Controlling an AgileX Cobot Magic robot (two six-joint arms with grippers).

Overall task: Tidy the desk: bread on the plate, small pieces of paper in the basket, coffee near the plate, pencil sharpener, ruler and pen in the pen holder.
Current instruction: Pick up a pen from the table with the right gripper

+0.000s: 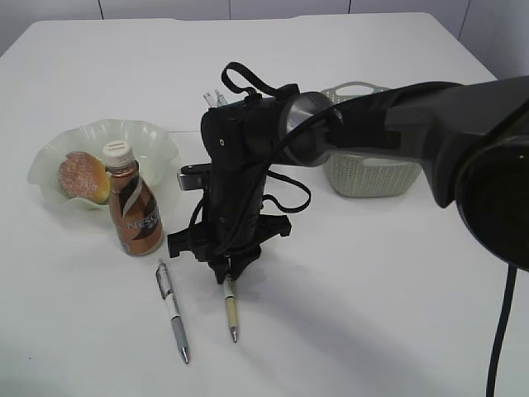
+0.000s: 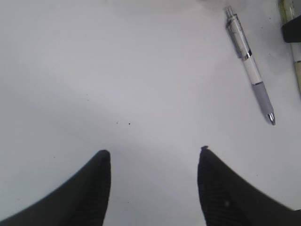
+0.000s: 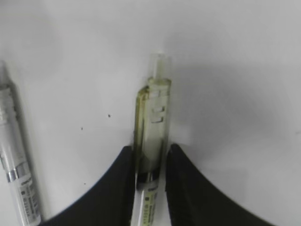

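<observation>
Exterior view: the right gripper (image 1: pixel 229 271) is lowered onto the yellowish pen (image 1: pixel 231 309), at 6 o'clock on the table (image 1: pixel 372 314). The white pen (image 1: pixel 173 309) lies at its 9 o'clock. The bread (image 1: pixel 82 175) is seen on the plate (image 1: pixel 145 136), the coffee (image 1: pixel 132 203) just beside it; the basket (image 1: pixel 368 174) stands at 2 o'clock.

Left wrist view: the left gripper (image 2: pixel 154 162) is seen spread over bare table.

Right wrist view: the fingers (image 3: pixel 123 181) are pinched against the yellowish pen.

- A bare white table (image 1: pixel 372 314) is filling the view, with pale panelled walls standing behind it, suggesting a lab or test room.
- A black robot arm (image 1: pixel 430 124) is reaching over staged desk items: pens (image 1: pixel 173 308), a basket (image 1: pixel 368 175), a plate (image 1: pixel 157 141).
</observation>
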